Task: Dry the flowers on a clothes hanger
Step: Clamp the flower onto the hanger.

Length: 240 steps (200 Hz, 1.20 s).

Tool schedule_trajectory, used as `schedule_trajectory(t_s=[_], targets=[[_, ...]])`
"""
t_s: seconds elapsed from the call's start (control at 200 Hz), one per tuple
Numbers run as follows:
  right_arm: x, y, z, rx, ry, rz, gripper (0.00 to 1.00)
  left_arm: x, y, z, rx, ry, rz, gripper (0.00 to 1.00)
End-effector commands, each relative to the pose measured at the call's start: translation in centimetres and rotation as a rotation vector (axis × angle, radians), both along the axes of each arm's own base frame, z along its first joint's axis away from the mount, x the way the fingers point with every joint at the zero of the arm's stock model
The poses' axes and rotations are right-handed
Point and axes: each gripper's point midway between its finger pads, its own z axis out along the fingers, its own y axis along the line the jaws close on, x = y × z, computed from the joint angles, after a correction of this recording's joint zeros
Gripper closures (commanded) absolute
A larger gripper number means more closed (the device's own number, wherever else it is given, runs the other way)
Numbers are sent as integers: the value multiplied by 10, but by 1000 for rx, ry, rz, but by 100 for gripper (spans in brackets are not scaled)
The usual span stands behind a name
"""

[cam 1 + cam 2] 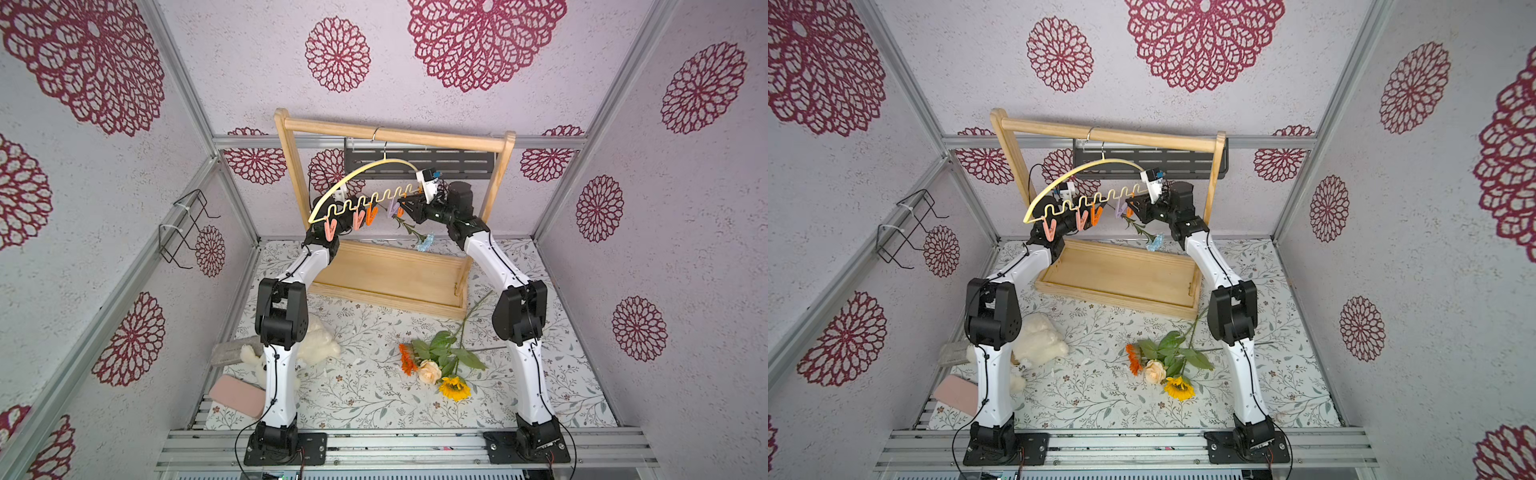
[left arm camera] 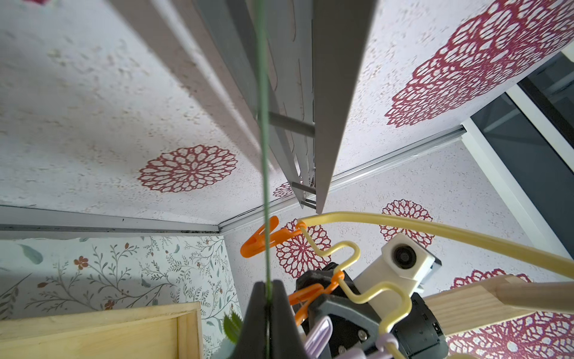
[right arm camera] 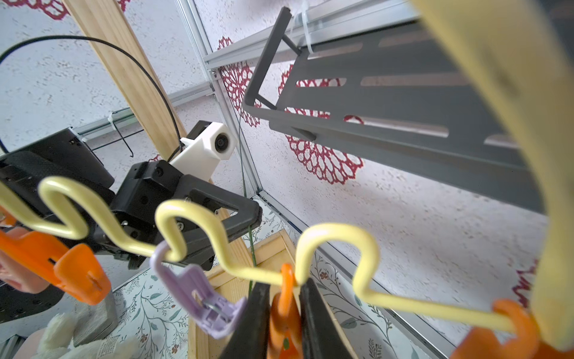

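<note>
1. The clothes hanger [image 1: 353, 176] [image 1: 1059, 183] is a thin pale-yellow arch with a wavy bottom bar. It hangs from the top rail of the wooden rack [image 1: 395, 135], which stands at the back edge of the table [image 1: 365, 399]. The hanger is tilted, with its left end lower.
2. Two pink clothespins [image 1: 330, 230], other orange ones and a lilac clothespin [image 3: 198, 295] dangle from the waves of the bar.
3. The light blue carnation [image 1: 409, 228] [image 1: 1140, 227] hangs head down under the right half of the bar, above the rack's base. Its stem is thin and green with a few small leaves.
4. The left gripper [image 2: 267, 287] has its fingers clamped tight on the carnation's stem.
5. The right gripper [image 3: 283, 283] has its fingers pressed against both sides of an orange clothespin [image 3: 284, 314]. This pin hangs on the bar just beside the lilac one.
6. The orange gerbera [image 1: 408, 359], peach rose [image 1: 429, 371] and yellow sunflower [image 1: 454, 387] lie together on the table, right of its middle and toward the front edge. They have broad green leaves, and their long stems run back toward the right arm.
</note>
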Motion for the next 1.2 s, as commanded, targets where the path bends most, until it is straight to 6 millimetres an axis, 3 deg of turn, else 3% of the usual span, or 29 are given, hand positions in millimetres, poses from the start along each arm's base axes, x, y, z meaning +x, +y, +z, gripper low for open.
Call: schedule_trajectory(t_s=[0.0, 0.48, 0.801, 1.106, 1.196], targets=[[-16, -20, 61, 22, -109, -7, 80, -3, -9, 12, -18, -42, -38, 100], [-20, -21, 61, 18, -102, 14, 81, 0, -17, -2, -20, -25, -48, 100], [-19, -23, 47, -12, -94, 18, 82, -3, -20, 16, -44, -63, -56, 100], [-17, -25, 46, -22, -103, 4, 82, -2, -20, 13, -66, -60, -46, 100], [-16, -26, 47, -23, -103, -7, 72, -2, -20, 12, -64, -56, -46, 100]])
